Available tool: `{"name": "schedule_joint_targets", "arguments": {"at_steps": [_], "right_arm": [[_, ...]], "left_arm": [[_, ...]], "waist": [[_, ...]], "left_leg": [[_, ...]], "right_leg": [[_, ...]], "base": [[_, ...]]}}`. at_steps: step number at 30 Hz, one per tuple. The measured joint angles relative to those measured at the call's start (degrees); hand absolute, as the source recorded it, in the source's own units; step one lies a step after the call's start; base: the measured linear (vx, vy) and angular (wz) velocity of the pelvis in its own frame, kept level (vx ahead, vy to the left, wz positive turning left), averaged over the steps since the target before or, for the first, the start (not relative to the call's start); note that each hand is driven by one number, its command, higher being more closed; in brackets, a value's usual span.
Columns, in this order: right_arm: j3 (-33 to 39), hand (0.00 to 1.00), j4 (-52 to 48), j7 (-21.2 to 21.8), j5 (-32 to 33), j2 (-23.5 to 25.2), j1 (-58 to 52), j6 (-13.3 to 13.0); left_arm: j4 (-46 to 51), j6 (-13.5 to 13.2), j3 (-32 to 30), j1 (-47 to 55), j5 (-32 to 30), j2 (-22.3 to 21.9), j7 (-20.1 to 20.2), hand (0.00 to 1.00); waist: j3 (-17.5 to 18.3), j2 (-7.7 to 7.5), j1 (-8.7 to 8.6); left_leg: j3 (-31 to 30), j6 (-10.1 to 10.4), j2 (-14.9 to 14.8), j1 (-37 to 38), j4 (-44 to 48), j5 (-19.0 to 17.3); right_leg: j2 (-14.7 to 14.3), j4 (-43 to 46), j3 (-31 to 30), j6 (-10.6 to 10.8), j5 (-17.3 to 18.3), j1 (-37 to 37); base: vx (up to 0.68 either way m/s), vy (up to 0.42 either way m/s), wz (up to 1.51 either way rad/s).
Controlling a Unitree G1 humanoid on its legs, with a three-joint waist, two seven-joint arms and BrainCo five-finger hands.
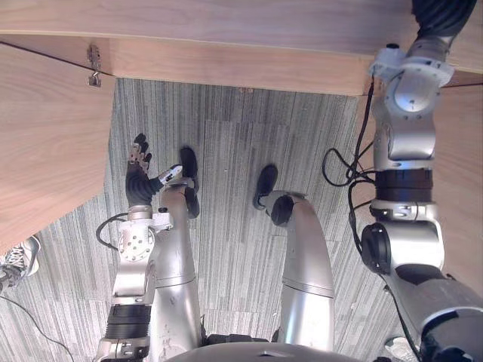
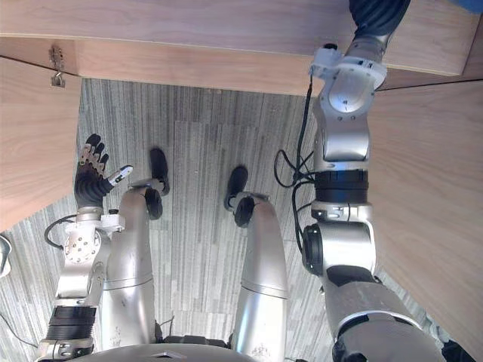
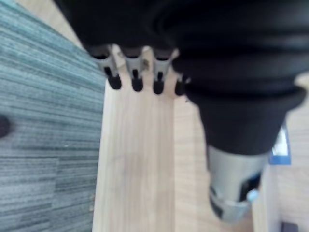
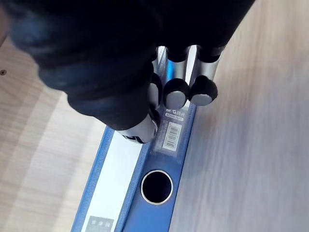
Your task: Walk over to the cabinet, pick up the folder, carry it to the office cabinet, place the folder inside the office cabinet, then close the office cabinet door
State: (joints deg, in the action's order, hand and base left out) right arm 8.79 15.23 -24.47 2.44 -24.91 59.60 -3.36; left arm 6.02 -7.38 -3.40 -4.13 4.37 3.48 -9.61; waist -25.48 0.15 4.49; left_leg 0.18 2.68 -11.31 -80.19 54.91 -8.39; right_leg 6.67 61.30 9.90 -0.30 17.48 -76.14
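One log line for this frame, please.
right hand: gripping blue folder on wood surface | left hand: open, idle over carpet

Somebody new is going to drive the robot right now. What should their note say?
Left robot hand: open, hanging above the grey carpet.
Right robot hand: curled round the blue folder, which rests on the wooden cabinet.
Done: walked over, folder grasped. Left: finish putting it inside the office cabinet, let go, close the door.
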Motion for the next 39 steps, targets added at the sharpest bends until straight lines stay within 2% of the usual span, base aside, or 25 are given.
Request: {"name": "schedule_joint_targets", "arguments": {"at_steps": [11, 16, 23, 33, 39], "right_arm": [[-3.8, 1.00, 7.7, 0.6, 6.3, -5.1, 6.5, -0.1], [-3.8, 1.00, 8.8, 0.4, 7.3, -5.6, 7.9, -0.1], [-3.5, 1.00, 8.6, 0.3, 7.4, -5.7, 7.6, -0.1], [-1.1, 1.00, 0.1, 0.7, 8.9, -5.0, -1.7, -0.9], [-0.6, 1.00, -11.9, 0.7, 7.0, -2.4, -10.8, -1.9]], "left_arm": [[-2.3, -0.2, 0.9, 1.6, 1.2, 0.2, 0.0, 0.00], [-2.7, -0.3, 1.2, 1.6, 1.8, 0.5, 0.0, 0.00], [-3.4, -0.3, 1.3, 1.5, 2.2, 0.7, 0.0, 0.00], [-4.7, -0.1, 1.2, -0.7, 1.9, 1.1, 0.0, 0.00], [-6.7, 0.0, 1.2, -2.1, 0.9, 1.1, 0.0, 0.00]], "waist": [[0.0, 0.00, -0.10], [0.0, 0.00, -0.31], [0.0, 0.00, -0.36], [0.0, 0.01, -0.11], [0.1, -0.02, -0.02]], "left_leg": [[-0.2, 0.1, 0.5, -1.4, -0.1, 0.5], [0.0, 0.6, 0.6, -1.3, -1.0, 0.9], [-0.1, -0.1, 0.6, -1.3, -0.6, 1.5], [0.3, -0.1, 0.0, 0.2, 1.6, 0.4], [0.3, -0.7, -1.0, 1.1, 3.1, 0.0]], "right_leg": [[0.5, 0.5, 0.2, -0.4, -0.2, -1.4], [1.0, 0.4, 0.5, -0.3, -0.2, -1.5], [1.0, 0.8, 0.6, -1.0, -0.6, -1.4], [0.8, 2.0, 0.0, -0.5, -0.2, 0.1], [-0.2, 2.5, -0.1, -1.0, -0.6, 1.2]], "base": [[0.00, 0.009, 0.01], [-0.01, 0.020, 0.05], [0.00, 0.011, 0.01], [-0.01, 0.034, -0.04], [0.00, 0.030, -0.09]]}}
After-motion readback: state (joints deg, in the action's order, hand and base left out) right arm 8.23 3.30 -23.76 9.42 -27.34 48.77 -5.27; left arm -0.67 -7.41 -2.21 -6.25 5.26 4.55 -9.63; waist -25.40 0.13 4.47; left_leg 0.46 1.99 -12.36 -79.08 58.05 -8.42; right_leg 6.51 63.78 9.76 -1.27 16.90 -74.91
